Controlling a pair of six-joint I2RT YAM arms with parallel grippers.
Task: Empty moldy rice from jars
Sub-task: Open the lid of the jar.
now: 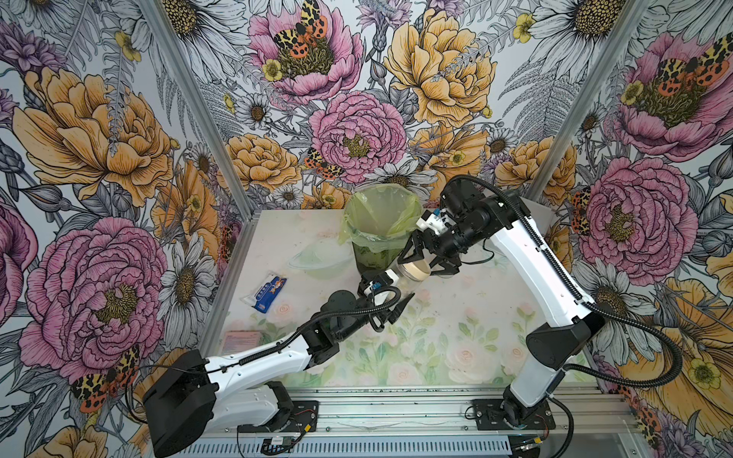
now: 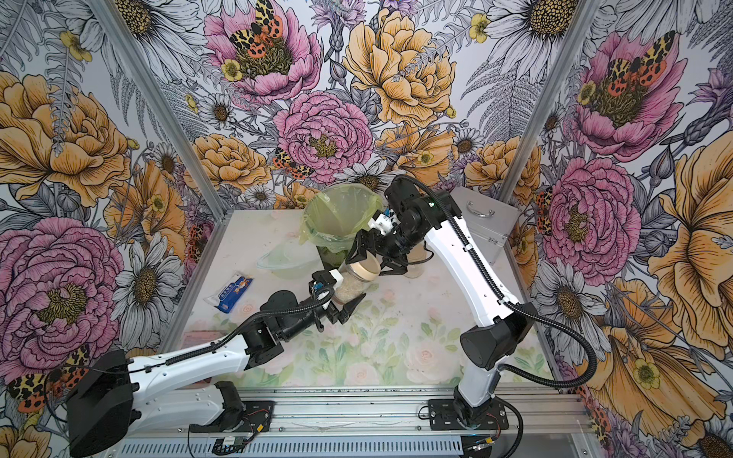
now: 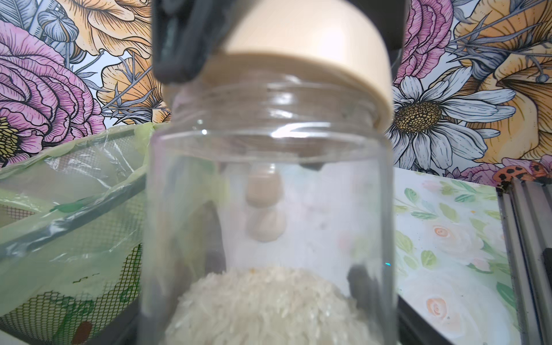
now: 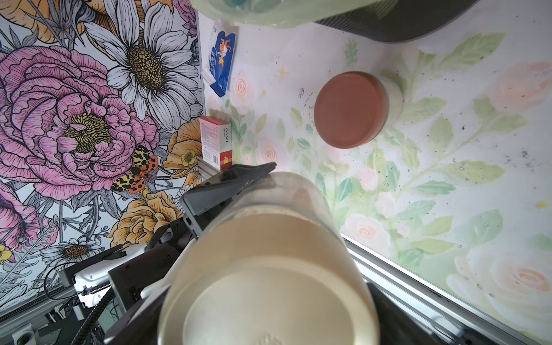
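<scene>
Though jar is smooth glass, rice w/in looks grainy.

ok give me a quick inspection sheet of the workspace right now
surface: floral table, dark specks in the right wrist view
job's things: held jar part full of rice, beige lid over its mouth; jar with reddish-brown lid standing closed; lined bin
clutter: blue packet, red-white box, clear bowl, metal case
grippers: left gripper shut on the held jar; right gripper jaws astride the beige lid, grip unclear
cables: black conduits along both arms, none seen snagged
surroundings: floral walls, aluminium rail
</scene>
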